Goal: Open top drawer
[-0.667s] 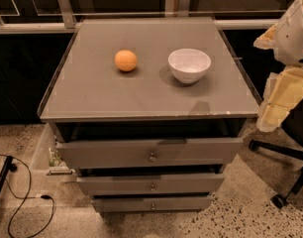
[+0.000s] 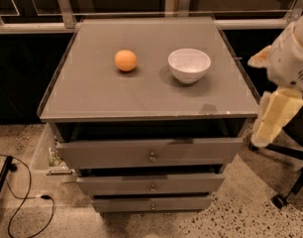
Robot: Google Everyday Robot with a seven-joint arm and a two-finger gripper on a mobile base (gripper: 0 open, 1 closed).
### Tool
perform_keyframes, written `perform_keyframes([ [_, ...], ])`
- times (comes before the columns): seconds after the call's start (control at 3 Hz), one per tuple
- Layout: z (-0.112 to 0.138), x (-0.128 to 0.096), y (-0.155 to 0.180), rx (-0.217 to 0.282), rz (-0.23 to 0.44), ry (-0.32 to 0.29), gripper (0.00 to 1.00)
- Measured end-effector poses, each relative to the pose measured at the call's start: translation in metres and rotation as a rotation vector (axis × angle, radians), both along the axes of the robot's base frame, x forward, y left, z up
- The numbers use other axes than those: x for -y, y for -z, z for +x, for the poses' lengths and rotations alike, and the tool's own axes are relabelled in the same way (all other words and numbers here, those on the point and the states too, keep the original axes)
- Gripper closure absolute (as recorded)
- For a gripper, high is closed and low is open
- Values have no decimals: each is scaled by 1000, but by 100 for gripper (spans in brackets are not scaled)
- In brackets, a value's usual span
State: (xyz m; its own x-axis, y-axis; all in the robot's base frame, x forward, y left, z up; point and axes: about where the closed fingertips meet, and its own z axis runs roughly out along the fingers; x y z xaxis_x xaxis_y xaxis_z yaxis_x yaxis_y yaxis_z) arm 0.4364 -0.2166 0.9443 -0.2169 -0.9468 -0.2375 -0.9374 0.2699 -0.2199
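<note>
Right of the cabinet (image 2: 141,95), pincer (image 2: 273,120) slightly lower than before, its grip unclear, top drawer (image 2: 117,153) ajar, unmoved.

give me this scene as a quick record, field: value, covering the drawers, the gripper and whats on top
cabinet: grey, three drawers
top drawer: pulled partly out, front forward of the lower drawers
knob: centre of the top drawer front, nothing on it
gripper: right of the cabinet, near the top drawer's right end, away from the knob
orange: on the cabinet, left of the bowl, not touching it
bowl: white, upright, on the cabinet
lower drawers: two, stepped back under the top drawer
cable: on the floor, left
</note>
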Motion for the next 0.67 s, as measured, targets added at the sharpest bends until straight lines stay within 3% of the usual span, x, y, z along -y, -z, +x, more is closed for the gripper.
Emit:
perform_keyframes([
  [0.33, -10, -1, 50, -14, 25, -60, 0],
  [0.67, -17, 7, 99, 13, 50, -128, 0],
])
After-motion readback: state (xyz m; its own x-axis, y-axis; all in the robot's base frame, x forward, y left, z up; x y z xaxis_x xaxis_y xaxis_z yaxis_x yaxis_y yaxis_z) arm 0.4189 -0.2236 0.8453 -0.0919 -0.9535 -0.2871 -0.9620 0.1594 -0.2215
